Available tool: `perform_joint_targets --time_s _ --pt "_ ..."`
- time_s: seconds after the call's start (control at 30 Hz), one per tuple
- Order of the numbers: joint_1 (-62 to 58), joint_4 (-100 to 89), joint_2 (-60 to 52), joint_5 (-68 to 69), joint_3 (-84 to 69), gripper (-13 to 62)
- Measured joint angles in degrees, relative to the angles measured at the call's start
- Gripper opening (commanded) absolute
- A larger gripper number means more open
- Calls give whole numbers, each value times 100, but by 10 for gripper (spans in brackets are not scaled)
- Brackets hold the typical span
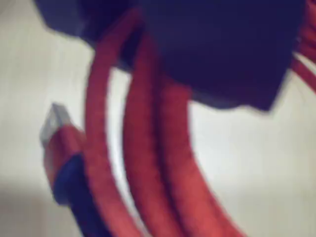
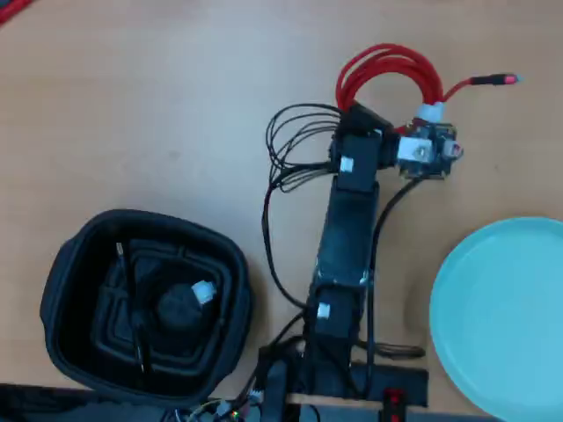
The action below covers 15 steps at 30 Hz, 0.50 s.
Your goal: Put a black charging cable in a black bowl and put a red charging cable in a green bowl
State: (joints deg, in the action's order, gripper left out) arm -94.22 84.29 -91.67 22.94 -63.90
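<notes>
Progress: black charging cable (image 2: pixel 180 303) already lies in the black bowl (image 2: pixel 66 290); red half judged unfinished.
Gripper (image 1: pixel 148 54): dark jaws pinched on the red charging cable (image 2: pixel 387 70), seemingly lifted off the table.
Green bowl (image 2: pixel 501 316): empty, nearer the arm's base than the gripper, to the right in the overhead view.
Textures: red cable woven-looking, looped, silver-tipped plug (image 1: pixel 55 121); black bowl ribbed, squarish; green bowl smooth, round.
</notes>
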Motion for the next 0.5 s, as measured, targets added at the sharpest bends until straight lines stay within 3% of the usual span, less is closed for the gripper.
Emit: perform_joint_targets --time_s 0.5 --pt "-1881 -9 -2136 -1371 -2188 -62"
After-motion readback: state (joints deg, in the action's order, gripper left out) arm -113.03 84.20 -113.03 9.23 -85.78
